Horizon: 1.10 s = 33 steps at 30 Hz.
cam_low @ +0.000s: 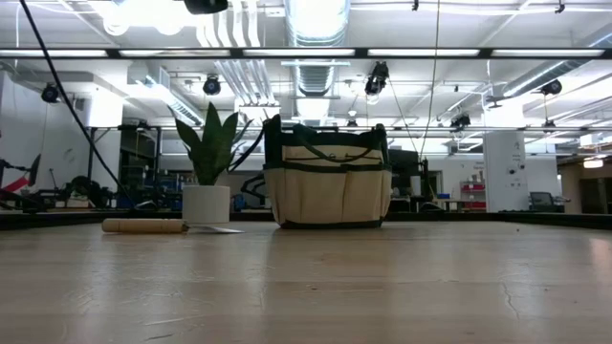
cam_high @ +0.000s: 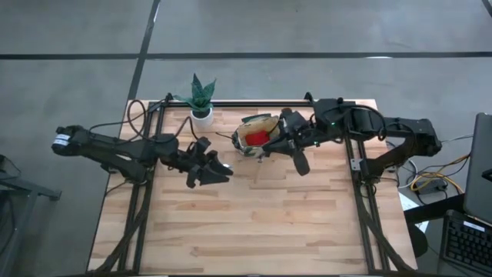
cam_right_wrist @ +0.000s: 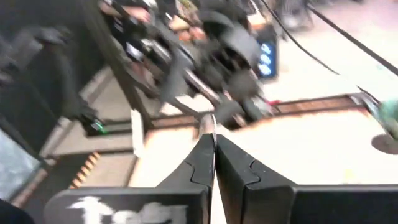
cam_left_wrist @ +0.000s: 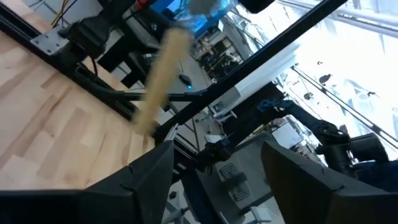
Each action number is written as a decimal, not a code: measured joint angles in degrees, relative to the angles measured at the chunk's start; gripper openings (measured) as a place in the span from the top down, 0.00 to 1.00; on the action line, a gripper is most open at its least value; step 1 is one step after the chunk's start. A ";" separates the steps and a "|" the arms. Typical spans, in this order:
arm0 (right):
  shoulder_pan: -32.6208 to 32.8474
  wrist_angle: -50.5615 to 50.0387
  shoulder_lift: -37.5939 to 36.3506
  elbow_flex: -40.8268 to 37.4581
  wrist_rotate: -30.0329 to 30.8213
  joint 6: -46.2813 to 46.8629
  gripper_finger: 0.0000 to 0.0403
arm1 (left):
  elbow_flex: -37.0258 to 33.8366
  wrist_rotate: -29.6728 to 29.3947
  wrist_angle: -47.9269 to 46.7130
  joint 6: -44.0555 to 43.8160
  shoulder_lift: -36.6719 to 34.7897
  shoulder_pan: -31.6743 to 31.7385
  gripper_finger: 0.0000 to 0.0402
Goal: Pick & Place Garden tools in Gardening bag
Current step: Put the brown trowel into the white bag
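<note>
The tan gardening bag (cam_high: 257, 132) with dark green trim stands at the table's far middle, with the red soft item (cam_high: 257, 137) inside. It also shows in the low view (cam_low: 327, 182). My right gripper (cam_high: 269, 151) is just right of the bag, and its fingers are shut (cam_right_wrist: 211, 140). A trowel with a wooden handle (cam_left_wrist: 160, 81) is up in the air in front of my left gripper. My left gripper (cam_high: 211, 171) is open (cam_left_wrist: 217, 180) and touches nothing. A second trowel (cam_low: 143, 225) lies flat on the table beside the pot. The pruning shears are out of view. My right gripper is shut on something thin: a silver sliver (cam_right_wrist: 208, 123) shows between its fingertips. It has the trowel by the metal end. In the left wrist view the trowel hangs slanted and clear of the table, silver end (cam_left_wrist: 202, 12) up and wooden handle down.
A green plant in a white pot (cam_high: 201, 104) stands at the far edge, left of the bag, and also shows in the low view (cam_low: 207, 201). Black frame rails (cam_high: 357, 165) run along both sides of the table. Bare wood (cam_high: 254, 223) fills the near half.
</note>
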 joint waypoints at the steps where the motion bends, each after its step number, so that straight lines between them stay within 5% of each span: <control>1: 0.15 -0.97 -0.39 -0.73 1.07 -0.17 0.98 | 0.00 0.01 -0.24 0.02 -0.18 0.11 0.38; 6: 0.68 -2.38 -2.78 -6.03 6.04 -1.15 0.98 | 0.00 -0.71 -0.11 0.18 -0.47 0.15 0.38; 15: 0.68 -2.76 -8.59 -20.72 23.51 -1.93 0.98 | -0.02 -1.30 -0.35 -0.01 -0.50 0.59 0.39; 23: -2.28 9.58 -11.14 -34.26 24.59 -6.68 0.98 | -0.01 -1.41 -1.08 -0.25 -0.50 0.85 0.39; 33: -6.52 13.67 -11.09 -36.52 27.86 -12.98 0.98 | -0.01 -2.73 -1.87 -1.60 -0.52 0.90 0.39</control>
